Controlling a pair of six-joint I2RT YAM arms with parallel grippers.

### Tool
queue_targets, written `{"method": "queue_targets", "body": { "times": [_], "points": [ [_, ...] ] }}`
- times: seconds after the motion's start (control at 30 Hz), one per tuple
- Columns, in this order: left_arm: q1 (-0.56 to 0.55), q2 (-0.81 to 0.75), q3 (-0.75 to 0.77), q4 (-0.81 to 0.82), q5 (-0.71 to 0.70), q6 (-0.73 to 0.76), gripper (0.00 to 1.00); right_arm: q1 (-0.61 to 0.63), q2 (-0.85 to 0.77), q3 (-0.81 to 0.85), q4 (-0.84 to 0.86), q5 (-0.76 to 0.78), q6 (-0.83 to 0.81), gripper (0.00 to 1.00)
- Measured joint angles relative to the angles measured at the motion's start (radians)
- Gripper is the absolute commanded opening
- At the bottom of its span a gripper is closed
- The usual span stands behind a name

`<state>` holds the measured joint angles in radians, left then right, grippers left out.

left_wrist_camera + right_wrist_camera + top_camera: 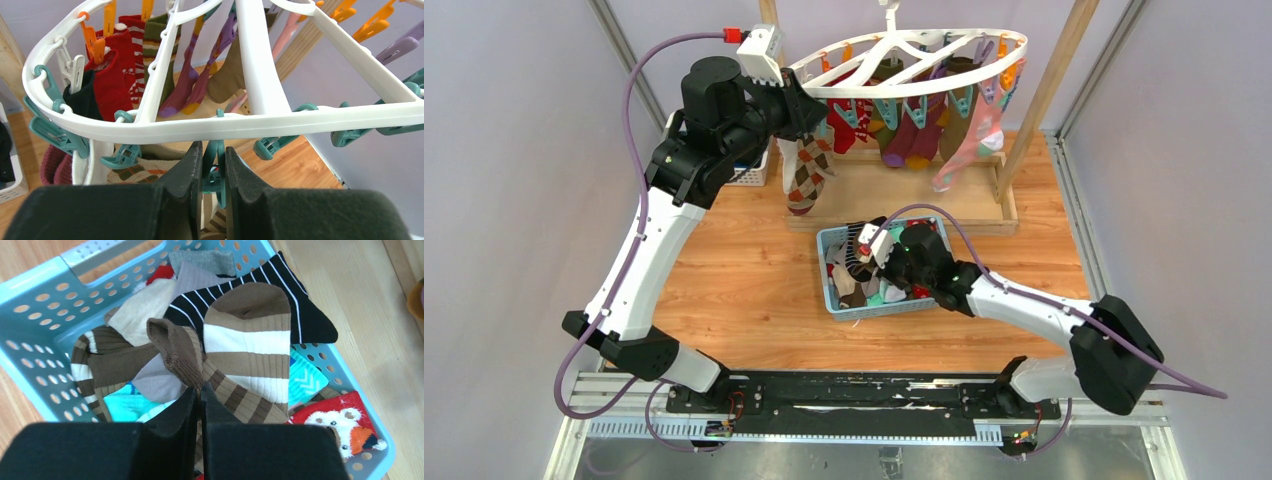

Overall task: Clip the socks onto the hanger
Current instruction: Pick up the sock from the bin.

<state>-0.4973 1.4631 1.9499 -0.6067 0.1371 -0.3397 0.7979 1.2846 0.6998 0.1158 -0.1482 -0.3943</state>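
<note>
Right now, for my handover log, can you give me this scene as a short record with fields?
left gripper: shut on a teal clip under the hanger rim
right gripper: shut on a brown-cuffed sock in the blue basket
hanger: several socks already clipped, red, purple, pink
blue basket: more socks left inside

Both arms same look: left arm (639,270) and right arm (1029,305) are white shells w/ chunky black joints. Purple cable (686,39) loops along each, red plug (732,36) + white cam box (762,50) at the left wrist. The gripper fingers (182,175) are matte black wedges.
</note>
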Motion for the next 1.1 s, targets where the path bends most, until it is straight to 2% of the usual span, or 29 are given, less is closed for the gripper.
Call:
{"method": "queue_targets", "body": {
  "times": [0.13, 0.3, 0.8, 1.1],
  "points": [
    [0.000, 0.000, 0.000, 0.000, 0.000, 0.000, 0.04, 0.000, 0.051, 0.018, -0.001, 0.023, 0.029, 0.20],
    [0.000, 0.000, 0.000, 0.000, 0.001, 0.000, 0.04, 0.000, 0.069, 0.024, 0.011, 0.027, 0.045, 0.32],
    [0.000, 0.000, 0.000, 0.000, 0.001, 0.000, 0.04, 0.017, 0.072, 0.047, 0.048, -0.024, 0.026, 0.32],
    [0.000, 0.000, 0.000, 0.000, 0.006, 0.000, 0.04, 0.050, 0.124, 0.081, 0.063, -0.024, 0.002, 0.28]
  ]
}}
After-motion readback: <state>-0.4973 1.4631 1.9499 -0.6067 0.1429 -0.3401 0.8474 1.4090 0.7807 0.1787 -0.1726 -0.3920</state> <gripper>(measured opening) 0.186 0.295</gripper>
